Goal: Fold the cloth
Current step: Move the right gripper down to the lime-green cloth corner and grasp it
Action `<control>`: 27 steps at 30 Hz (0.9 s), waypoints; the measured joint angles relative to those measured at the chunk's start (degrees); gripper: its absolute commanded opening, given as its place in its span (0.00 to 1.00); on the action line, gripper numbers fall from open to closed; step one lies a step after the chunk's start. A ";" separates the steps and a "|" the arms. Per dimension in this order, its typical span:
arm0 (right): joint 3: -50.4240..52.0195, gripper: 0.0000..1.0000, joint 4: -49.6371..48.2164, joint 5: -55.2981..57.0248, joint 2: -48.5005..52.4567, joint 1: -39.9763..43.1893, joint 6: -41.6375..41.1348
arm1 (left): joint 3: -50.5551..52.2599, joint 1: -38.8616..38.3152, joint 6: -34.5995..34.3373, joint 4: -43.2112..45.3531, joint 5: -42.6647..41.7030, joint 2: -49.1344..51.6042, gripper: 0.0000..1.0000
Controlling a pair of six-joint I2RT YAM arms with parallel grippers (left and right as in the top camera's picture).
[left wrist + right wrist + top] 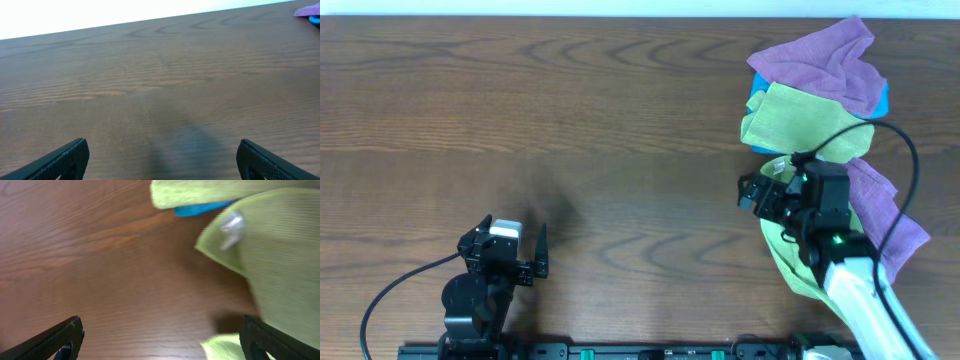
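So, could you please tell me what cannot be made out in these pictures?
1. The cloth: overhead, largely hidden under the right arm, so its outline is unclear.
2. Its white tag: right wrist view, blurred; no print readable.
3. The blue item: overhead, buried under the purple cloth and yellow-green cloth; what it is cannot be told.

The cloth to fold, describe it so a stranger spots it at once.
On the wooden table's right side sits a pile of cloths. The cloth lies at its near end, partly under the right arm. It is bright lime green with a white corner tag, unlike the duller yellow-green cloth and purple cloths.
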State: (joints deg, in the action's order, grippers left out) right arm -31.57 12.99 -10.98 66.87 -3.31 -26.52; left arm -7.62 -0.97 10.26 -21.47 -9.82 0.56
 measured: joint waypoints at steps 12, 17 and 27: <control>-0.59 0.91 5.09 -7.06 3.63 -0.02 1.03 | 0.00 0.00 0.00 0.02 -0.02 -0.02 0.95; -3.43 0.90 13.90 -2.25 3.65 -0.02 1.03 | 0.00 0.00 0.00 0.02 -0.02 -0.02 0.95; -7.08 0.86 17.22 5.33 4.55 -0.02 1.07 | 0.00 0.00 0.00 0.02 -0.02 -0.02 0.95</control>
State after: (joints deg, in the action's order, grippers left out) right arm -38.65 30.22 -5.65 71.42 -3.33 -25.45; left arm -7.62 -0.97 10.26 -21.45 -9.85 0.54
